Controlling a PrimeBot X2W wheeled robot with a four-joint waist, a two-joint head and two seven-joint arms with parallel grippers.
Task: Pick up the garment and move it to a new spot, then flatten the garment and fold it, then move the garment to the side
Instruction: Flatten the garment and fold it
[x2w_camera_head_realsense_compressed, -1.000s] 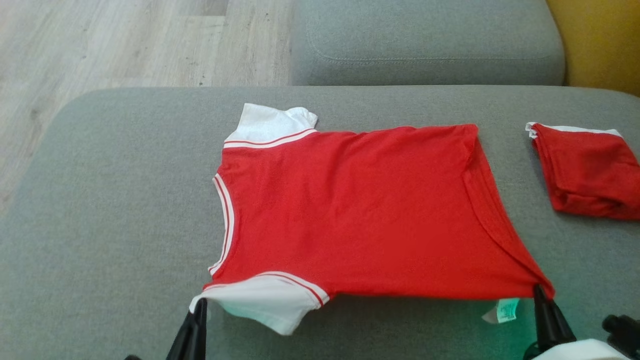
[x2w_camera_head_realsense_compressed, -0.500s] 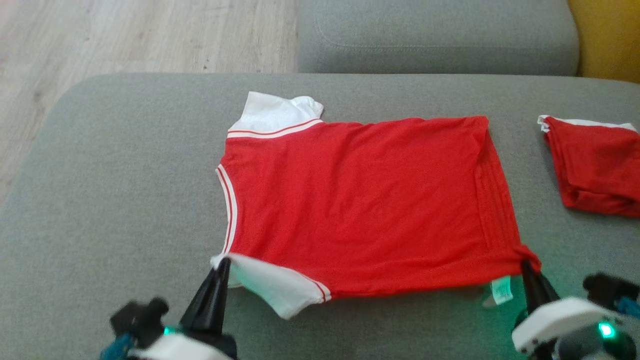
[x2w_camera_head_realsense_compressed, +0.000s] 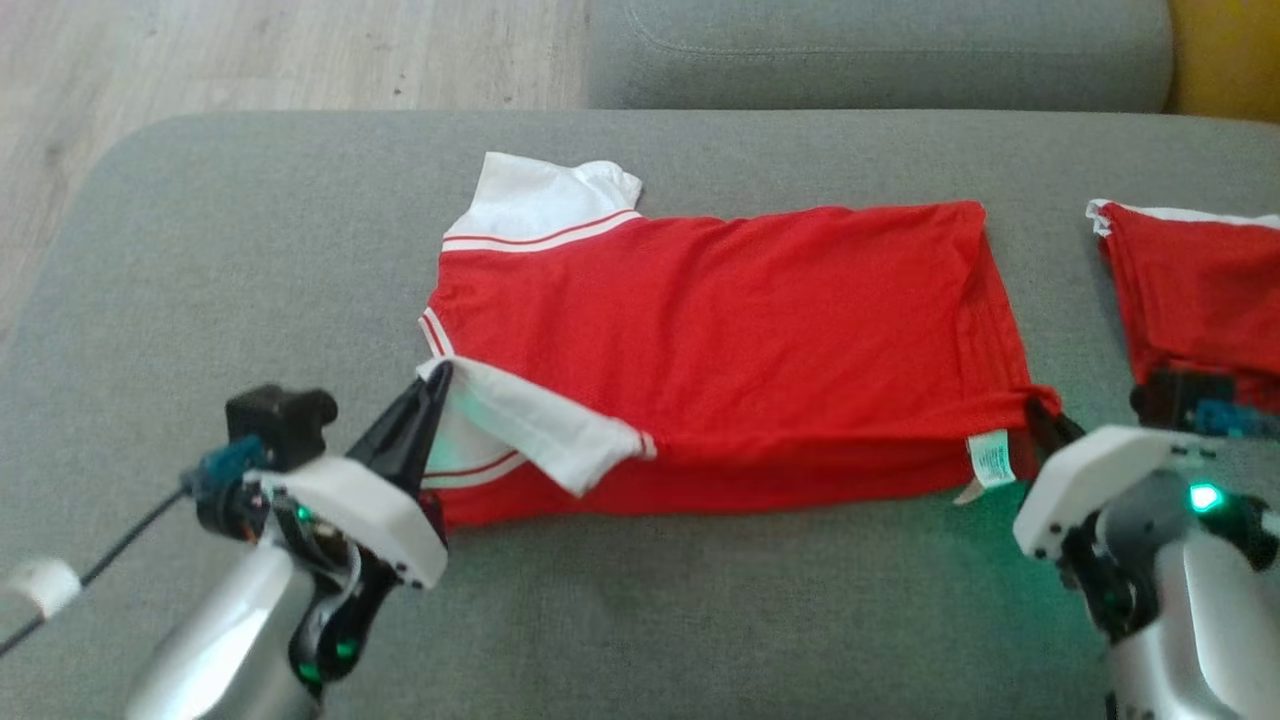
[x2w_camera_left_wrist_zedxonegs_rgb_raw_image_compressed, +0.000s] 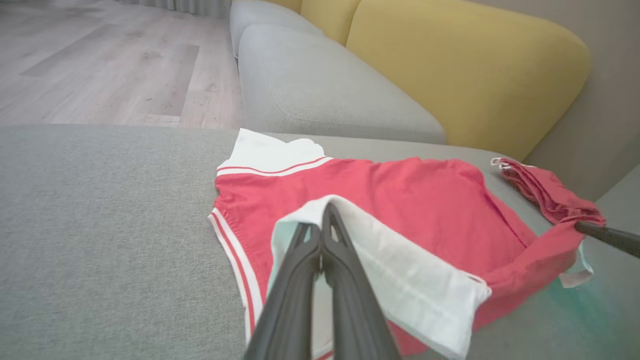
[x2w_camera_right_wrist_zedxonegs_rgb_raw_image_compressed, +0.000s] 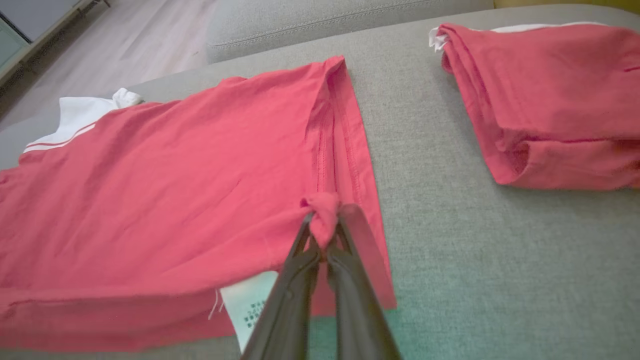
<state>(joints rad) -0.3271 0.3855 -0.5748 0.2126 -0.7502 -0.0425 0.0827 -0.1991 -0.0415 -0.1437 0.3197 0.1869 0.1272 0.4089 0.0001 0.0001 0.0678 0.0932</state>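
Note:
The garment (x2w_camera_head_realsense_compressed: 720, 330) is a red T-shirt with white sleeves, spread sideways on the grey sofa cushion (x2w_camera_head_realsense_compressed: 200, 260), its neck toward the left. My left gripper (x2w_camera_head_realsense_compressed: 435, 378) is shut on the near white sleeve (x2w_camera_left_wrist_zedxonegs_rgb_raw_image_compressed: 395, 265) and holds it lifted over the red body. My right gripper (x2w_camera_head_realsense_compressed: 1040, 412) is shut on the near hem corner (x2w_camera_right_wrist_zedxonegs_rgb_raw_image_compressed: 324, 212), bunched between the fingertips. The near long edge is raised and turned over the shirt, with a white care label (x2w_camera_head_realsense_compressed: 990, 455) hanging below it.
A second red garment (x2w_camera_head_realsense_compressed: 1195, 285) lies folded on the cushion at the right, close to my right arm. A grey backrest cushion (x2w_camera_head_realsense_compressed: 880, 50) runs along the far side, with yellow cushions (x2w_camera_left_wrist_zedxonegs_rgb_raw_image_compressed: 460, 65) behind. Wooden floor (x2w_camera_head_realsense_compressed: 250, 50) lies to the far left.
Both grippers have carried the near edge of the shirt away from me, up and over the body, so the near sleeve and hem corner now lie over the red fabric. The camera has also tilted.

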